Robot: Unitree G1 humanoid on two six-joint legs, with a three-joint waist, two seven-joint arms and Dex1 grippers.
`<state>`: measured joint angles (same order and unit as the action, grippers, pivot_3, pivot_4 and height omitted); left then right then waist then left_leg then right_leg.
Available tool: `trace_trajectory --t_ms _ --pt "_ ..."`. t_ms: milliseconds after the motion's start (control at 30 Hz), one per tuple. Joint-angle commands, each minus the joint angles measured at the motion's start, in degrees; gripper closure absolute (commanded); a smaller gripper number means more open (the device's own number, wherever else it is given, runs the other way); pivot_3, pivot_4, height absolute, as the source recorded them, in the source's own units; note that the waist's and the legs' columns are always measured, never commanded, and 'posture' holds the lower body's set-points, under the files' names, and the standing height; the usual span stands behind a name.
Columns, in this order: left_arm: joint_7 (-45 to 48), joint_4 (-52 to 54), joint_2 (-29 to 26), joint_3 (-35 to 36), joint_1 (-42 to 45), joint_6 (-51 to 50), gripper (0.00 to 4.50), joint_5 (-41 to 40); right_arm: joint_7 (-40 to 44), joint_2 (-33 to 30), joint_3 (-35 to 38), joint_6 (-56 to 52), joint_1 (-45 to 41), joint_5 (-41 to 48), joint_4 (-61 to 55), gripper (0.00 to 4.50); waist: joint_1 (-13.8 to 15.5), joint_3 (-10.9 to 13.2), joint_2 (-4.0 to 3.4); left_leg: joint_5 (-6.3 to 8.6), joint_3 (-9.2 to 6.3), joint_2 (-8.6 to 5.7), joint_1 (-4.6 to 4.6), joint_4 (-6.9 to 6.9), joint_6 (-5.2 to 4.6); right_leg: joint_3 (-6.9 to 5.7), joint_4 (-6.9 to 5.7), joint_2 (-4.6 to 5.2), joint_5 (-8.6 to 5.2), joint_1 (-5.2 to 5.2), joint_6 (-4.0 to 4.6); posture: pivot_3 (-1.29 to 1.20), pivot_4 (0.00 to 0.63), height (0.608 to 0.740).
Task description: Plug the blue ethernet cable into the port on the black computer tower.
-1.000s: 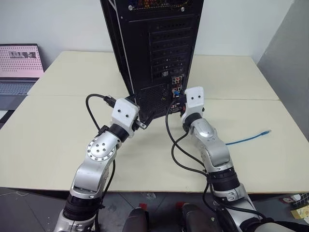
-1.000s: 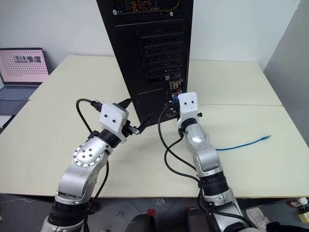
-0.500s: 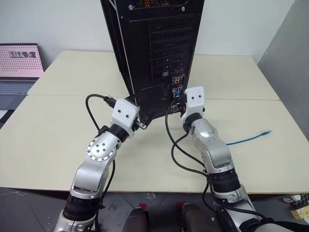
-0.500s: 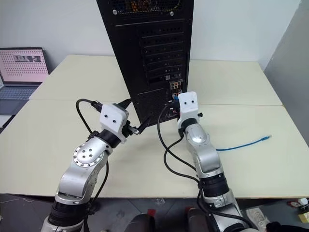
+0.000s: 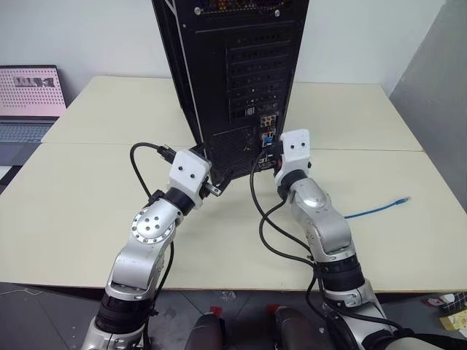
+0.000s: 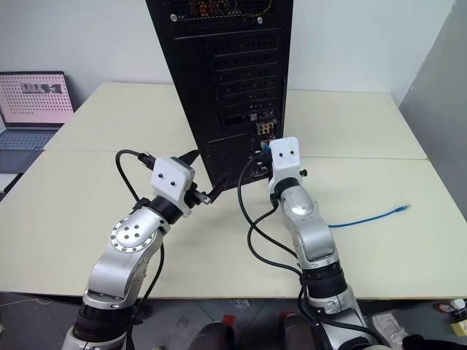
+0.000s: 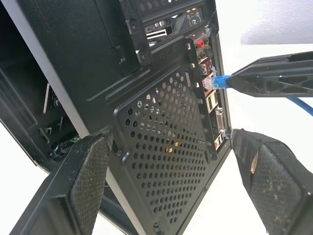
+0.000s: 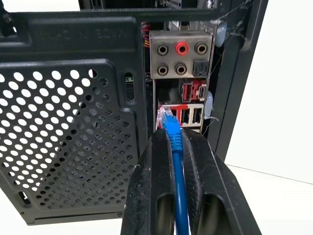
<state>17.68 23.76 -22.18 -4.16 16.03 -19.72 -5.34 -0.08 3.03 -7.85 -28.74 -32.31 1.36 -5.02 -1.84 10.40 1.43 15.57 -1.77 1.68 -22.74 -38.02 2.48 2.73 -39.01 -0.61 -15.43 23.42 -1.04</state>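
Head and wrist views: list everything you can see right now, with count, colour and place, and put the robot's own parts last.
Black metal computer tower: one, black, upright on the table, perforated rear panel facing the robot.
Rear connector panel: one, grey with red and black jacks, on the tower's right edge.
Thin blue ethernet cable: one, bright blue, free end on the table at right, clear plug at the connector panel.
Cream tables: two, pushed together under everything.
Laptop with pink screen: one, far left.
Left gripper: black fingers open, either side of the tower's lower rear corner.
Right gripper: black fingers shut on the cable behind its plug.
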Motion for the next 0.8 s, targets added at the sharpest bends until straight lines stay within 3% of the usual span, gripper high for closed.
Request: trace_trajectory --t_ms 33,800 --pt "0.1 0.8 0.0 1.3 0.0 0.8 0.44 0.6 -0.2 0.7 0.9 1.5 -1.1 -0.1 -0.8 4.5 0.0 0.0 0.0 0.0 0.0 0.0 0.0 0.0 0.0 0.0 0.0 0.0 0.0 0.0 0.0 0.0 0.15 0.74" --pt "0.5 0.8 0.1 1.3 0.1 0.9 0.44 0.9 -1.5 1.3 1.7 4.3 -3.4 -0.7 1.7 4.5 0.0 0.0 0.0 0.0 -0.01 0.0 -0.05 0.01 0.0 -0.01 0.01 0.0 0.0 0.04 0.0 0.0 0.15 0.74"
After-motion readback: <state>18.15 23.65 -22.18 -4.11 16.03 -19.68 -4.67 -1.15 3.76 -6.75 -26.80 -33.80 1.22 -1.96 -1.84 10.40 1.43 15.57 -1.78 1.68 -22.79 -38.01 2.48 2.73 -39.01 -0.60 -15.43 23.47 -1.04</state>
